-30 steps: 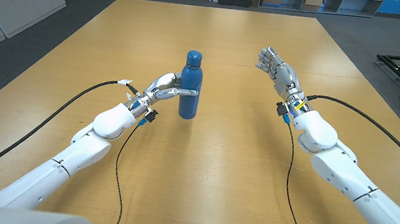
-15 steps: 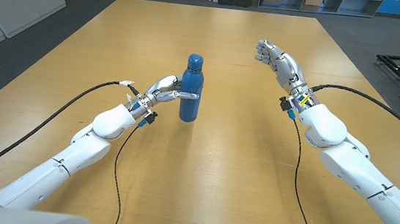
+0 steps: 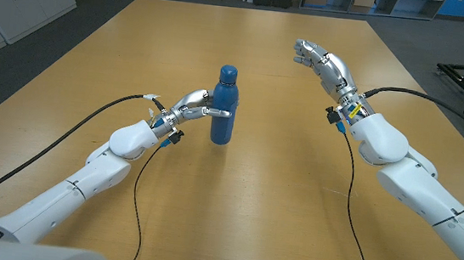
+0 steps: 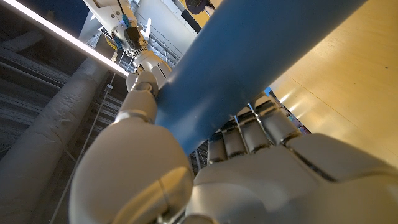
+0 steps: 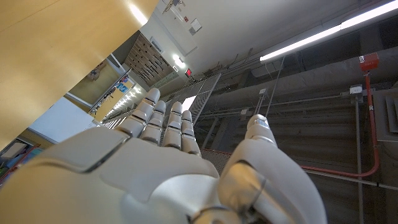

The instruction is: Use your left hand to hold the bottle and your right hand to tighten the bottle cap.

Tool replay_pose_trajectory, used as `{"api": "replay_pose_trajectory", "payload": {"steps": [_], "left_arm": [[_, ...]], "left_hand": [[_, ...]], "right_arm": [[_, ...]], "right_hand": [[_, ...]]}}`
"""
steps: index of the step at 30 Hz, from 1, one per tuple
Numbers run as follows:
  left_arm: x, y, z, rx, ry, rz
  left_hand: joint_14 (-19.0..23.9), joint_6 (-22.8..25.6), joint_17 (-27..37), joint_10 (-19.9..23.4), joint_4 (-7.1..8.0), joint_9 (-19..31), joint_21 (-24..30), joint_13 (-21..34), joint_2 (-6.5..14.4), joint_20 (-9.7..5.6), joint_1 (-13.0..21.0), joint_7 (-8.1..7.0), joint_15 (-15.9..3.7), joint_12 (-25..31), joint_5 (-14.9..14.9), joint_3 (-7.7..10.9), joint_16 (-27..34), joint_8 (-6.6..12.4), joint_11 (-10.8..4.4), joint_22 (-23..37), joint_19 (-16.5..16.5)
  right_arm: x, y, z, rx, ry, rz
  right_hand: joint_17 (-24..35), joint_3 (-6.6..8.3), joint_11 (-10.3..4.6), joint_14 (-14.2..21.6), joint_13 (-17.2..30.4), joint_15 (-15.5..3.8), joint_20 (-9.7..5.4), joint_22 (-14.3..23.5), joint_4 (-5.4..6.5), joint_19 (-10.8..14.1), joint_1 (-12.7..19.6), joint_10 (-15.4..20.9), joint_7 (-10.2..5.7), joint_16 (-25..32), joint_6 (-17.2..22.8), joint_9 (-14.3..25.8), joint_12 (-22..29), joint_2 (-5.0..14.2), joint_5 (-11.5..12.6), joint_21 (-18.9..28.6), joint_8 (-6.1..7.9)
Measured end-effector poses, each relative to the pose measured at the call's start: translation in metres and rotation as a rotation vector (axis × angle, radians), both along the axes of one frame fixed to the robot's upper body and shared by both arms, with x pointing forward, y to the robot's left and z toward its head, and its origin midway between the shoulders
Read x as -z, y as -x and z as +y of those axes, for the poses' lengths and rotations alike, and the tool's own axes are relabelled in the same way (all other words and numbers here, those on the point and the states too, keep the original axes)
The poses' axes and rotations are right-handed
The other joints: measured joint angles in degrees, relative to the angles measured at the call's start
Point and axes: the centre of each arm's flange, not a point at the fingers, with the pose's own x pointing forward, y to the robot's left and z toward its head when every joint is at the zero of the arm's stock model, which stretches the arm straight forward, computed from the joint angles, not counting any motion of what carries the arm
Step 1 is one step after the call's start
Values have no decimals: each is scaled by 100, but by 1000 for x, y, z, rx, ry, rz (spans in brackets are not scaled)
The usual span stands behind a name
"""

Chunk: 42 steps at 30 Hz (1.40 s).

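Item 1: blue bottle (image 3: 223,112), upright on the wooden table (image 3: 252,192), near the middle and a little toward the left edge. Its cap (image 3: 228,72) is on top, same blue as the body; how tightly it sits cannot be told.

Item 2: left hand (image 3: 190,107), holding the bottle at mid-height from the left side, fingers wrapped round the body. In the left wrist view the fingers (image 4: 249,130) lie against the blue wall of the bottle (image 4: 249,56) with the thumb on the other side. Grip and place are unchanged from 1.0 s ago; the bottle has shifted at most slightly, possibly a camera shift.

Item 3: right hand (image 3: 324,64), raised above the table toward the far right, well apart from the bottle, holding nothing. Fingers are apart and loosely curved, pointing toward the left edge. In the right wrist view the fingers (image 5: 165,124) reach out straight with the thumb set off. Since 1.0 s ago this hand has risen and moved farther from the near edge, with the fingers turned more toward the bottle's side.
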Motion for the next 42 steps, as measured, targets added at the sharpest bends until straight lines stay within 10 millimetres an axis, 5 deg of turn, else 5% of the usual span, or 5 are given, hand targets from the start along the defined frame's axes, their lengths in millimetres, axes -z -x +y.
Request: {"api": "replay_pose_trajectory", "payload": {"steps": [19,28,37,42], "left_arm": [[-3,-1,-19,88,-38,1],[-5,0,-24,105,-48,-3],[-9,2,-30,117,-64,-17],[-10,2,-32,123,-71,-20]], "left_hand": [[49,28,25,11,0,0,-1,-1,6,0,-6,27,-8,-1,-8,0,0,-6,11,1,0],[58,45,25,11,1,-1,-1,-1,6,0,-6,45,-17,-1,-18,0,0,-11,10,0,0],[68,45,24,41,1,-1,-1,26,6,0,-6,45,-6,-1,1,-1,0,-1,41,0,0],[88,44,44,41,1,-1,-1,26,6,0,-6,44,14,-1,1,0,0,0,41,0,0]], "right_arm": [[-17,22,7,33,132,-56],[-25,31,10,68,207,-80],[-35,40,15,100,280,-93],[-41,43,18,111,317,-97]], "right_hand": [[-8,39,-103,62,-1,0,63,0,-55,0,113,81,-139,0,86,11,21,-8,0,-63,50],[-28,90,-205,130,-1,20,127,0,-135,2,298,60,-362,11,29,28,21,-41,0,-106,50],[-27,136,-273,337,-1,11,441,0,-180,362,505,139,-491,65,165,27,66,-83,0,-82,50],[-27,136,-307,464,-1,92,627,0,-180,593,551,289,-578,89,466,56,108,-130,0,-48,164]]}}
